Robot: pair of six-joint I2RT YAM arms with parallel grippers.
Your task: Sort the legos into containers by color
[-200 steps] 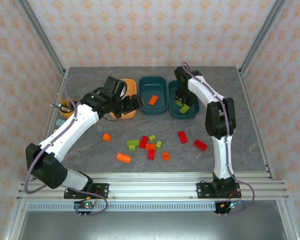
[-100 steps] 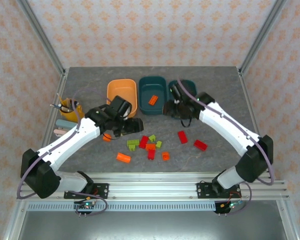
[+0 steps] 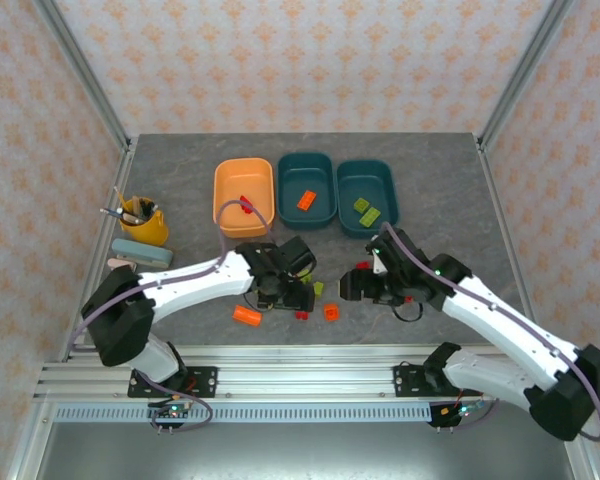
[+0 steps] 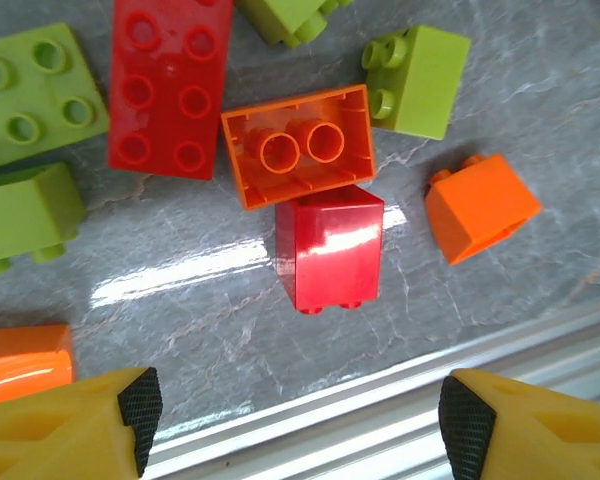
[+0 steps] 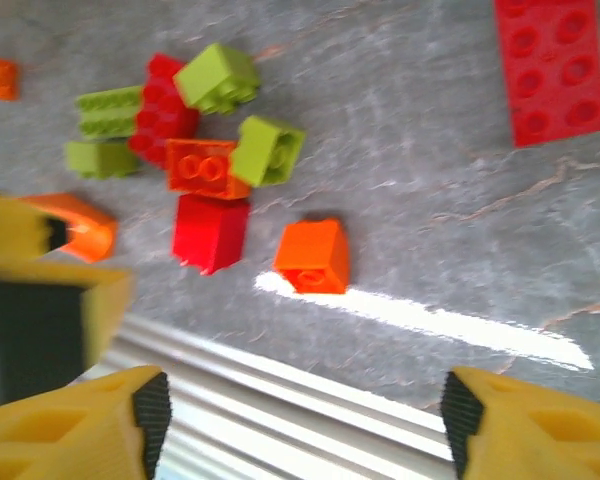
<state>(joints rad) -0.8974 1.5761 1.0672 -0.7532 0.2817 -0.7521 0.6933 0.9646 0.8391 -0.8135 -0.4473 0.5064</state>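
Both arms are down at the loose pile by the front rail, so this is the reach for the next brick. The left gripper (image 4: 302,415) hangs spread and empty just short of a red brick (image 4: 330,248), which touches an upturned orange brick (image 4: 298,145). The right gripper (image 5: 302,412) is spread and empty too, with an orange brick (image 5: 313,256) lying apart ahead of it. At the back, the light orange tub (image 3: 221,190) holds red, the middle teal tub (image 3: 283,190) orange, the right teal tub (image 3: 392,200) green. Most bricks remain unsorted, I'd say. Next the left must drop squarely over the red brick and pinch it without dragging its orange neighbour — and the two grippers are close.
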